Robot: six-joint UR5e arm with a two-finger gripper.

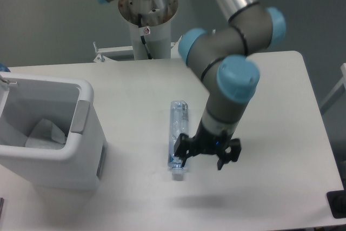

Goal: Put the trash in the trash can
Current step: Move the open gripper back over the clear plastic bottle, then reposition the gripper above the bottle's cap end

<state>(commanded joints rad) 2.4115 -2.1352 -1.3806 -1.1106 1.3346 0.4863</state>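
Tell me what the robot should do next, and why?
Probably slide its hand a little left and down so the open fingers straddle the bottle, then close. The bottle lies flat on the table, not grasped, and the hand sits by its cap end, slightly to the right. Paper is already in the bin, so the bottle looks like the only trash left.

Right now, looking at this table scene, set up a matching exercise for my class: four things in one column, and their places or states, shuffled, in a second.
Things:
1. crushed plastic bottle
2. crumpled paper wad
3. trash can
4. tool

Places or states:
A. inside the bin
B. open, well above the table near the bottle's capped end
C. lying flat mid-table
D. standing at the table's left side

Pairs: 1-C, 2-A, 3-D, 4-B
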